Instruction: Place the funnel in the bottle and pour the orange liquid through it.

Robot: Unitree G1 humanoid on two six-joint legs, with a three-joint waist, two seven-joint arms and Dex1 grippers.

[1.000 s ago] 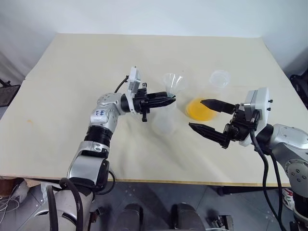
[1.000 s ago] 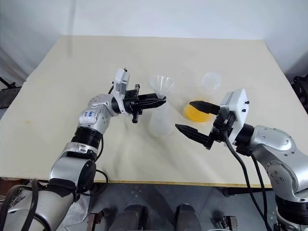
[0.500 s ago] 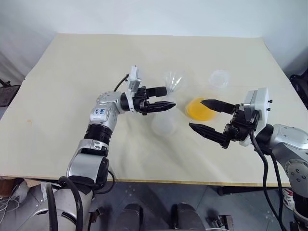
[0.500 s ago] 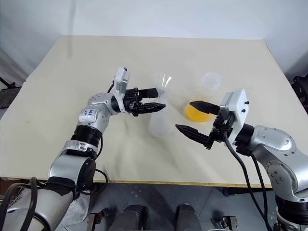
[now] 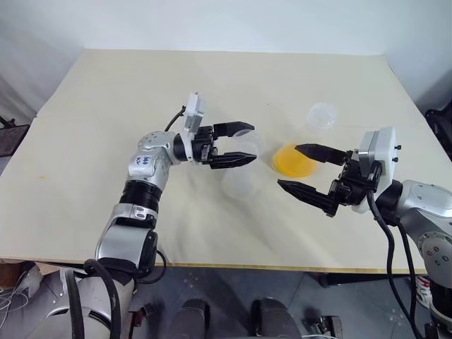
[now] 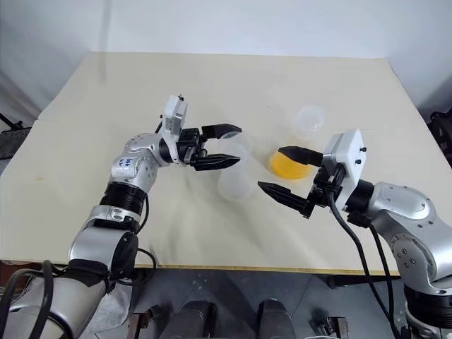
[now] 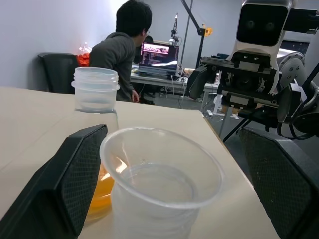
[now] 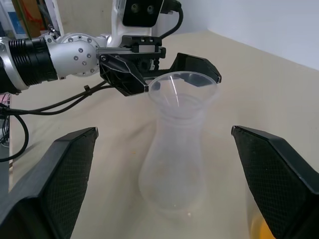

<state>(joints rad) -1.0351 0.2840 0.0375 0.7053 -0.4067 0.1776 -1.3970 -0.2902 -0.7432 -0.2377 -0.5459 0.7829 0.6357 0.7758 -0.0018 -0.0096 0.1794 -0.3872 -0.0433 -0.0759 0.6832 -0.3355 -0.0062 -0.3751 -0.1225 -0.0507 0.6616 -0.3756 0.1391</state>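
While funnel [image 8: 182,89] sits in bottle [image 8: 175,159], apparently seated, both grippers spread wide

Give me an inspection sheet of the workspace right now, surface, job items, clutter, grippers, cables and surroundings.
Surface: pale table, bare apart from the flasks.
Job's things: funnel seated in the neck of the bottle, upright; orange liquid pooled in the long-necked flask beside it.
Clutter: nothing seen.
Grippers: left gripper open, fingers either side of the funnel rim; right gripper open, empty, near the long-necked flask.
Cables: black cable along the right arm.
Surroundings: seated person at a desk with a screen.
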